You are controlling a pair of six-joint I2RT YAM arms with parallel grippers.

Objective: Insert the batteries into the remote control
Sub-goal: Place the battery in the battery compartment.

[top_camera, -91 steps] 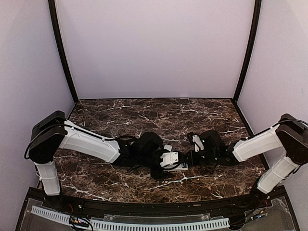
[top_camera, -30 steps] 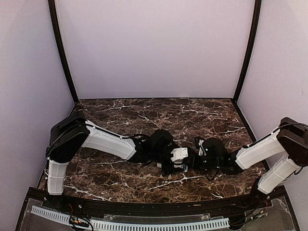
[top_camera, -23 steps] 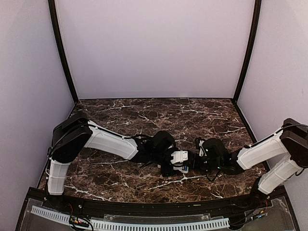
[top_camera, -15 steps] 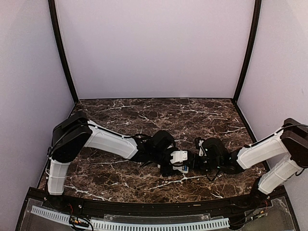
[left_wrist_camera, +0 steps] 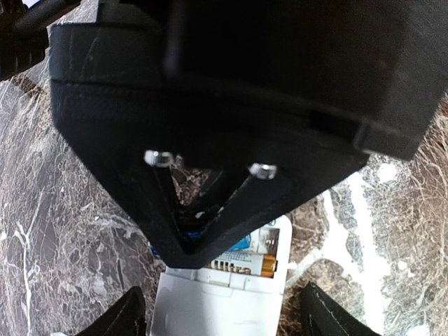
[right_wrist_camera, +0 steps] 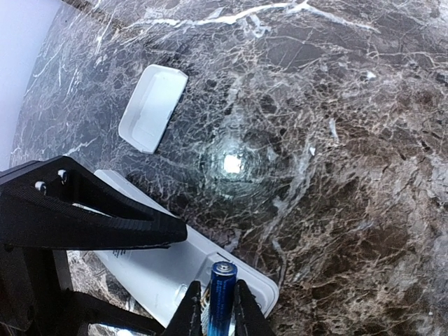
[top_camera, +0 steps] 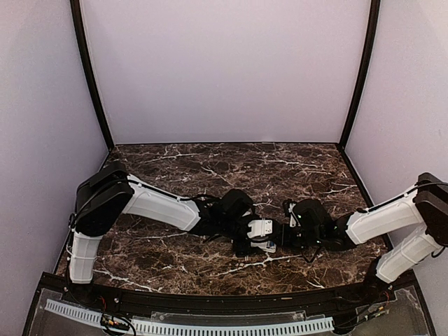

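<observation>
The dark marble surface carries the same things as three seconds ago, but the two arms are now placed differently. The left arm is stretched more to the right, and the right arm has shifted only slightly, so their ends almost meet near the middle of the near side. Within the last second I see almost no further motion.

The left tool has one finger on each long side of the remote control but is open around it; the remote lies back side up, with the battery bay open. The loose white cover lies on the surface, close to the remote control.

The right tool is closed on a blue battery, which now hangs just over the end of the remote control. In the bay lies already a gold-looking cylinder, probably the first cell.

I judge that the approach is finished and the second insertion is the step in hand.
</observation>
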